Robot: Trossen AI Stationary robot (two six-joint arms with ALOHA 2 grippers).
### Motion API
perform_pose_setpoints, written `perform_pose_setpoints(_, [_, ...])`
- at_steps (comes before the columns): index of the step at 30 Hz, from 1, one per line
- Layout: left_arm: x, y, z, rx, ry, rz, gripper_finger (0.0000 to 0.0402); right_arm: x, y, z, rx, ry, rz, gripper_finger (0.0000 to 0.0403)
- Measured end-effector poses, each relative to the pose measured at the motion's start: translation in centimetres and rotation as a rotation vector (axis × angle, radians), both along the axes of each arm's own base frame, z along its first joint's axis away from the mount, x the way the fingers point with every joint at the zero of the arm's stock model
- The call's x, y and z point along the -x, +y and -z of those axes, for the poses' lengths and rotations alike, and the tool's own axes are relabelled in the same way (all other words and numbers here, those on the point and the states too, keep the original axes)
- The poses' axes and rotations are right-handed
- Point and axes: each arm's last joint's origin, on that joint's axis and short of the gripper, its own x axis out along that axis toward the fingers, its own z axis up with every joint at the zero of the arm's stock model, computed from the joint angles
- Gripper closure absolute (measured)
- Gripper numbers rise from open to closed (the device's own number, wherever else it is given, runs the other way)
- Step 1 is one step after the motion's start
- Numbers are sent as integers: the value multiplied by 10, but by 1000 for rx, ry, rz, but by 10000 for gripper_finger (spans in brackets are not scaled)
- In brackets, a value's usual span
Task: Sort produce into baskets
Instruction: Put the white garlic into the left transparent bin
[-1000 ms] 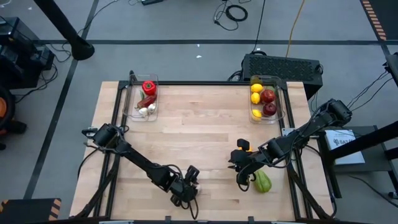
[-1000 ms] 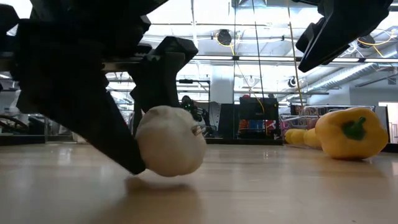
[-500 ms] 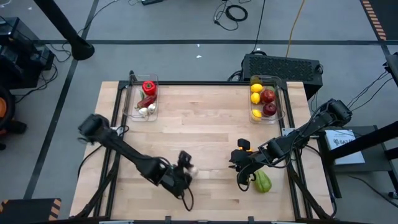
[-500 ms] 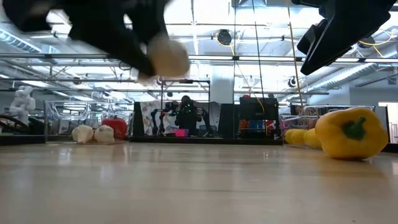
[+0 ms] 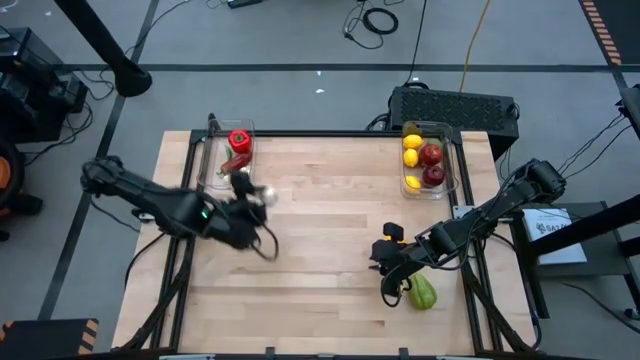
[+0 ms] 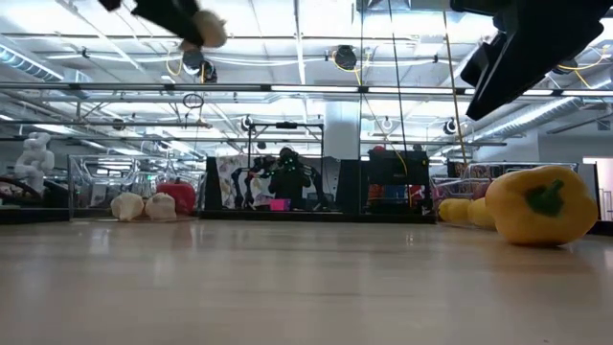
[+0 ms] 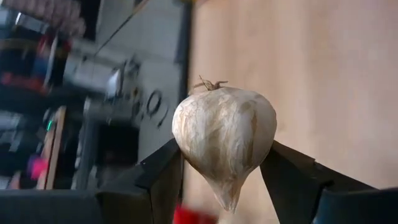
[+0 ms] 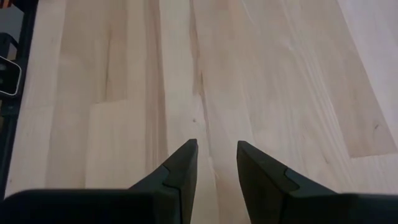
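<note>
My left gripper (image 5: 255,195) is shut on a white garlic bulb (image 7: 224,134) and holds it in the air just in front of the left clear basket (image 5: 212,172). In the low view the bulb (image 6: 207,29) shows high at the top left. That basket holds a red pepper (image 5: 239,140), a red chili and garlic bulbs (image 6: 144,205). The right basket (image 5: 448,160) holds lemons and apples. My right gripper (image 8: 216,146) hangs open over bare wood at the right front, next to a yellow pepper (image 5: 423,292) and a green chayote that lie on the table. My left gripper pinches the garlic bulb between its two fingers, one on each side of its widest part (image 7: 181,140). The fingers slant down toward the table's right side. The bulb is lifted clear of the table, its root tuft (image 7: 210,84) pointing away from the gripper.
A black box with cables (image 5: 455,105) stands behind the right basket. The wooden tabletop (image 5: 320,200) between the two baskets is bare. In the low view the pepper (image 6: 541,204) lies at the right, with lemons behind it.
My left gripper has lifted the garlic bulb off the table near the front edge. It has carried the bulb up and toward the table's far left, close to the left basket, tipping from steeply downward to a flatter slant. The jaws have stayed shut on the bulb.
</note>
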Motion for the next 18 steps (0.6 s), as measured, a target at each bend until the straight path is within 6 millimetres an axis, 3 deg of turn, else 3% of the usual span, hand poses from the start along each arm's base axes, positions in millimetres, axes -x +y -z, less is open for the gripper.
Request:
perform_pose_setpoints(7, [49, 56, -2, -31, -38, -224, 194, 1, -1, -1, 34, 2, -16, 298])
perform_pose_setpoints(13, [81, 85, 15, -50, -38, -382, 194, -7, -8, -42, 178, -182, 99, 298])
perform_pose_setpoints(18, [87, 100, 34, -85, -4, -454, 194, -11, -10, -66, 204, -216, 125, 298])
